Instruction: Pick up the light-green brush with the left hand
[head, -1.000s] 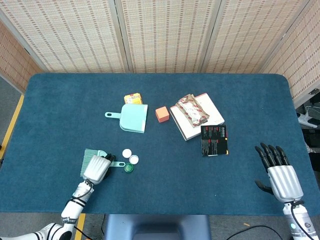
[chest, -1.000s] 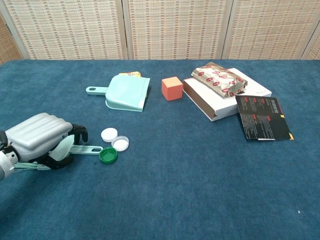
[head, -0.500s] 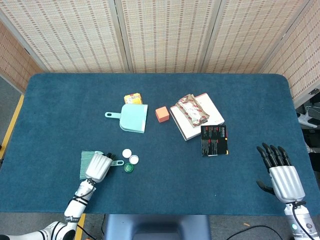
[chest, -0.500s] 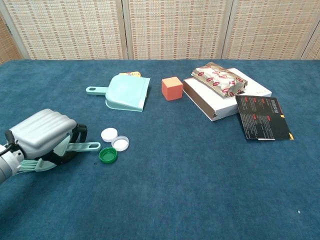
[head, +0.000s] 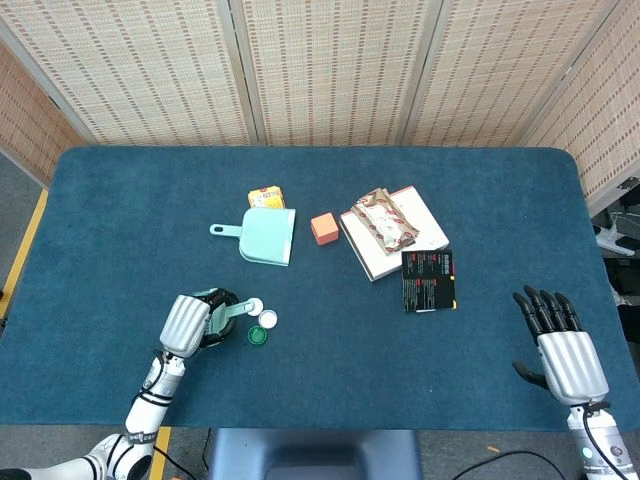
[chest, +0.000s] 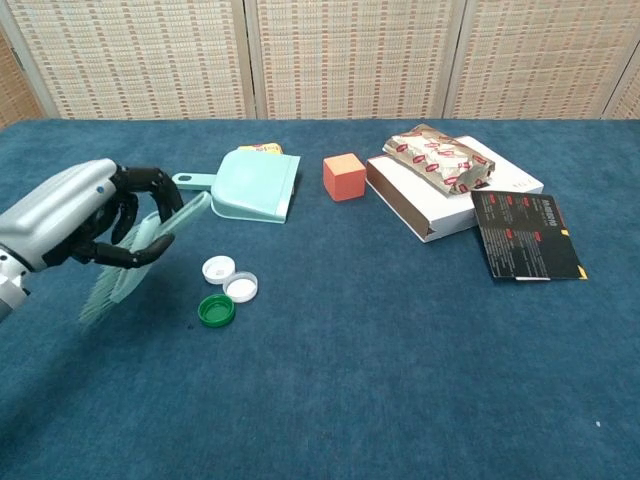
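Observation:
My left hand (chest: 75, 215) (head: 190, 322) grips the light-green brush (chest: 140, 255) clear of the blue table, at the front left. The brush is tilted: its handle tip points up and right toward the dustpan, its bristles hang down and left. In the head view the brush handle (head: 232, 310) pokes out to the right of the hand, and the bristles are hidden. My right hand (head: 560, 345) hovers over the front right of the table with fingers straight and apart, holding nothing.
A light-green dustpan (chest: 250, 185) lies behind the brush, a yellow packet (head: 266, 196) just past it. Two white caps (chest: 230, 278) and a green cap (chest: 215, 311) lie right of my left hand. An orange cube (chest: 344, 176), a white box (chest: 450, 195) with a snack bag and a black booklet (chest: 525, 235) sit to the right.
My left hand has lifted the brush off the table and turned it, so the handle now points up and right. The right hand has stayed put.

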